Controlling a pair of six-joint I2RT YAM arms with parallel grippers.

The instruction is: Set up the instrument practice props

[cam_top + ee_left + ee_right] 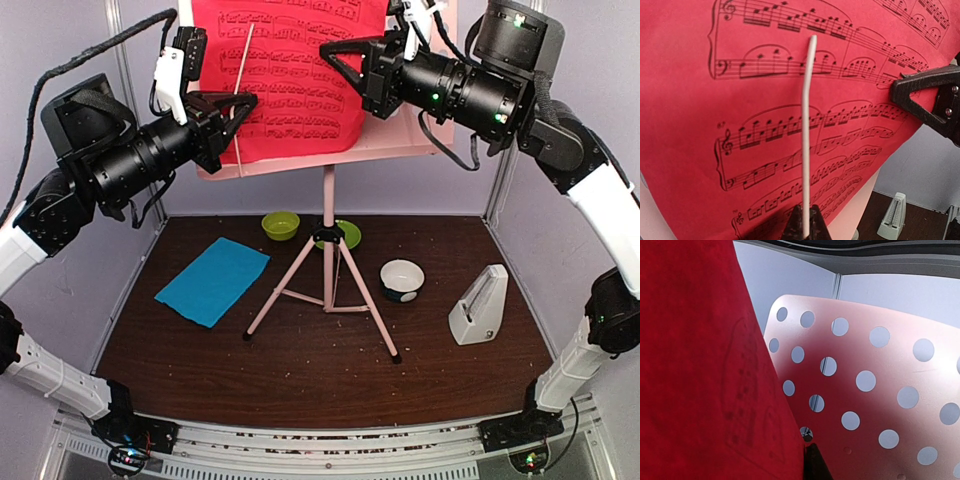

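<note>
Progress partway: red sheet on stand, we see left claw clamping its wire, right claw pinching sheet; blue sheet unplaced on worktop.

Both arms are raised and bent inward toward the upper middle of the frame, the left gripper at upper left pinching a thin white wire, the right gripper facing it from upper right, its closure unclear.
</note>
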